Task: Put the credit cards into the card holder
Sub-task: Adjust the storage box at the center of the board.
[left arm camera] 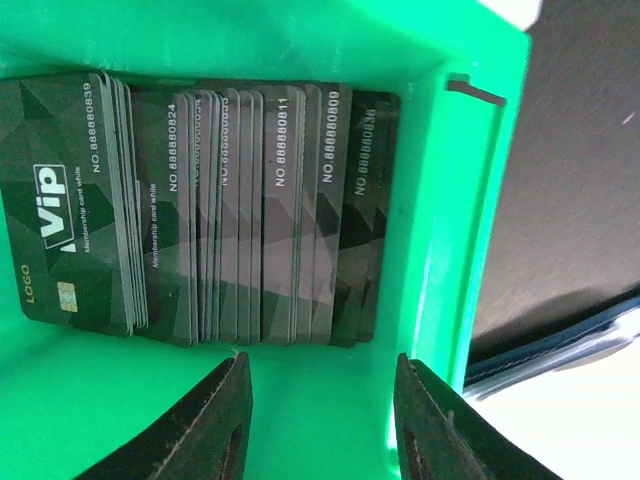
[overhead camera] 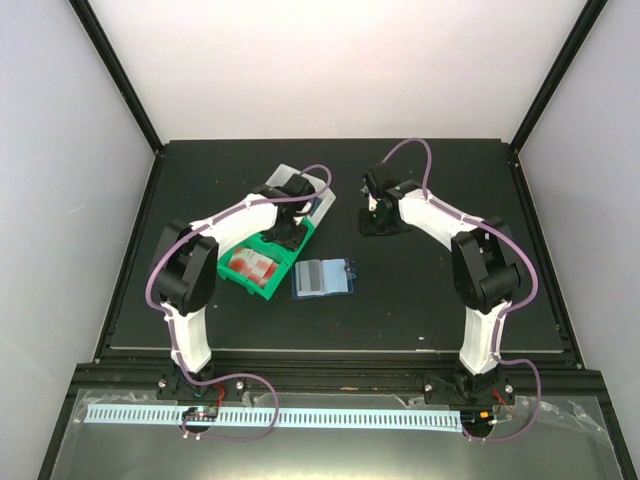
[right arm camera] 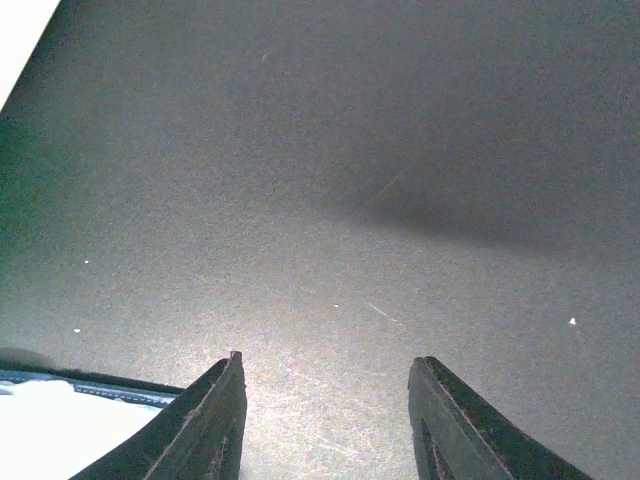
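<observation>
Now left gripper (left arm camera: 320,370): part open, empty, over dark cards (left arm camera: 250,220) in green bin (left arm camera: 440,250)
right gripper (right arm camera: 325,365): open, empty, above table (right arm camera: 350,150)
wallet (overhead camera: 322,278): lies open

My left gripper (left arm camera: 320,358) hangs over stacked credit cards (left arm camera: 240,215) inside the bin (left arm camera: 440,230). The card holder (overhead camera: 322,277) lies on the table (overhead camera: 430,300) just right of it, my right gripper (right arm camera: 328,358) farther back.

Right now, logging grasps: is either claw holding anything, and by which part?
Nothing is held. Left claw is open above dark cards in the green bin; right claw is open over the mat.
</observation>
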Available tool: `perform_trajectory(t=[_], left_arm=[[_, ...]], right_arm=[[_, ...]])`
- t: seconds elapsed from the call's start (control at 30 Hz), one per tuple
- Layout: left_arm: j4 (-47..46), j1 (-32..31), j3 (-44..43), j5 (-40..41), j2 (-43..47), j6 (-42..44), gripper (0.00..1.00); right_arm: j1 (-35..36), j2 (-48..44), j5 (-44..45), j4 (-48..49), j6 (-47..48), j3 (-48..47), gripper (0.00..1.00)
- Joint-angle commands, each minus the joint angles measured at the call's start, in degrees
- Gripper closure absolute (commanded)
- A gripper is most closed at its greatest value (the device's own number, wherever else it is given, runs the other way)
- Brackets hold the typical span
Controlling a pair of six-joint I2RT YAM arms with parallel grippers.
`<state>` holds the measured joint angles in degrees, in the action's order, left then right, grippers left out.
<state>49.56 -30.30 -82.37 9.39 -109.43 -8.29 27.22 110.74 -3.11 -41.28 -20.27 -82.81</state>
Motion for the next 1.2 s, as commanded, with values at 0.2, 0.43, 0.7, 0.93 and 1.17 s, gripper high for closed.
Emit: perform_trajectory(t=[0.2,0.43,0.7,0.93,1.17], left_arm=[[3.92,2.72,7.12,2.13,7.48,2.96,0.62],[2.29,5.54,10.36,0.96,14.10,4.19,0.64],[-0.27,7.61,2.04,2.04,6.71,5.66,0.61],[-1.88,9.15,-0.38,5.79,0.98,6.21,0.69],[-3.01,11.01,-0.51,6.98,-1.34,6.24,0.76]], right_arm=[[-0.15,1.14,-8.56,1.58,-0.27,-2.31,0.52],[0.06,2.55,-11.91,2.51,-0.19,-5.04,0.52],[0.59,6.46,-15.63,3.58,-0.08,-11.21,0.49],[0.86,9.56,-17.13,4.00,-0.86,-15.45,0.44],[2.42,12.76,-17.54,3.44,-1.23,-18.54,0.44]])
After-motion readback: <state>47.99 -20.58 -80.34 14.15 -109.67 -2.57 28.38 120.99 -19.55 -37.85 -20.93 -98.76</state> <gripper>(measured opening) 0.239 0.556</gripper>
